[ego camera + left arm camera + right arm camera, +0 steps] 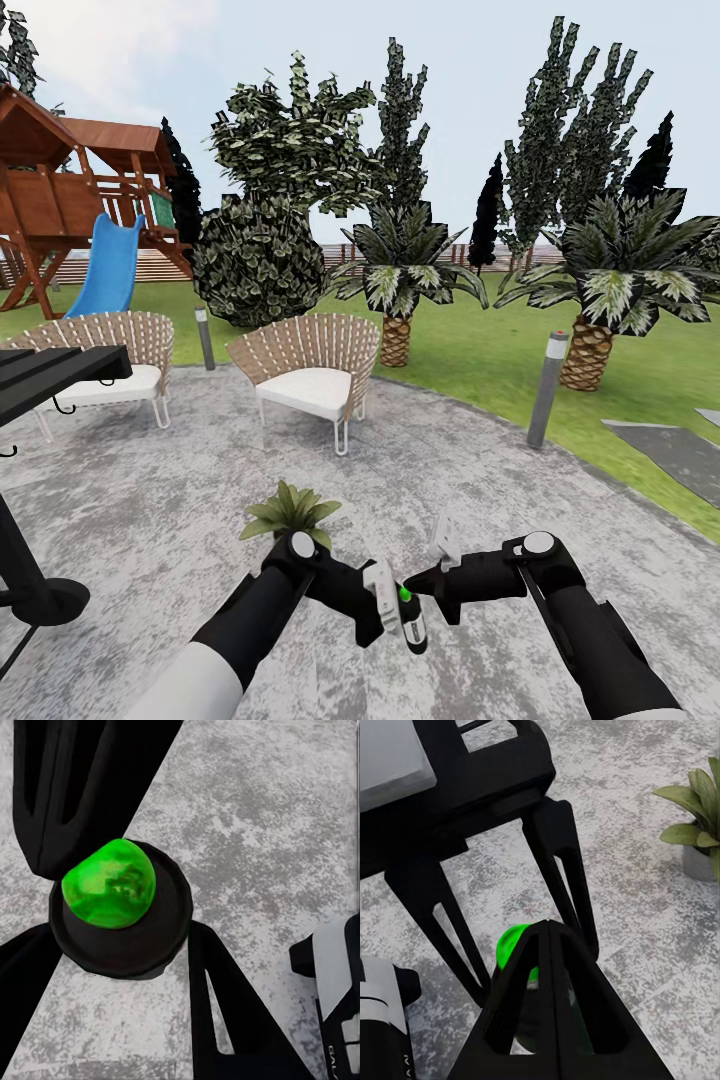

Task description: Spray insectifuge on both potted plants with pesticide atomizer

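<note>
The pesticide atomizer [412,630] is a dark slim bottle with a bright green spot on its head. My left gripper [395,610] is shut on it, low over the grey paved patio; in the left wrist view the atomizer's [112,881] round black body sits between its two fingers. My right gripper [416,583] is shut, its joined tips [547,926] resting against the atomizer's [510,943] green top. One potted plant [290,512], a light-green rosette, stands just beyond my left arm, and its grey pot [701,862] shows in the right wrist view.
Two wicker chairs [305,375] [115,360] stand at the patio's far side. A black stand [40,590] is at the left edge. Grey bollards [547,390] [204,338] line the lawn. Palms [590,350], a shrub [258,262] and a wooden playset [70,210] lie beyond.
</note>
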Available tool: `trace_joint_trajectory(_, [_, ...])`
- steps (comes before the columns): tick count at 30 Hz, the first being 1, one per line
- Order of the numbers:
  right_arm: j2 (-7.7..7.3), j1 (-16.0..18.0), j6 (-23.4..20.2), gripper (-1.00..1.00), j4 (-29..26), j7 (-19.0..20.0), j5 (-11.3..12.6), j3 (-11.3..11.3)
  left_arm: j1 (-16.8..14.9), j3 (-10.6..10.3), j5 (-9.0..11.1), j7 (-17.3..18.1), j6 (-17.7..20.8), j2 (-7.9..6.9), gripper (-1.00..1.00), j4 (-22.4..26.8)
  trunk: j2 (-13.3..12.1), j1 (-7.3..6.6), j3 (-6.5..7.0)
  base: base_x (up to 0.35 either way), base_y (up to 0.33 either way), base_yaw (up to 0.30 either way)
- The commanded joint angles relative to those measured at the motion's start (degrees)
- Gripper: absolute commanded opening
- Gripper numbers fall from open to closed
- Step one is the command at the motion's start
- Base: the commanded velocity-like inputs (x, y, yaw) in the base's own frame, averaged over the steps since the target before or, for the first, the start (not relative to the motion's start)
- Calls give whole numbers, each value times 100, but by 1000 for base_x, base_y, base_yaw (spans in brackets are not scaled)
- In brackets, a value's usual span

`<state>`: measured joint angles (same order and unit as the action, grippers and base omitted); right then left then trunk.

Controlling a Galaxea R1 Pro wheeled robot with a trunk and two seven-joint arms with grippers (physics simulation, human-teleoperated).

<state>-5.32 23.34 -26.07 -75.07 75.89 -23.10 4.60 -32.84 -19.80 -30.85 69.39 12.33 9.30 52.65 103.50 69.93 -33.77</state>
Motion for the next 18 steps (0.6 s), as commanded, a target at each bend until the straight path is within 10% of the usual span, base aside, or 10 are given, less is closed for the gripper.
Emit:
trace_joint_trajectory(1, [-3, 4, -57, -100, -8, 22, -18, 5, -3, 3, -2, 26, 60, 2, -100, 8, 3, 0, -7, 0, 0, 0])
trace_joint_trajectory(18, [-4, 4, -59, -100, -8, 23, -18, 5, -3, 15, -6, 0, 74, -81, -100, 0, 3, 0, -7, 0, 0, 0])
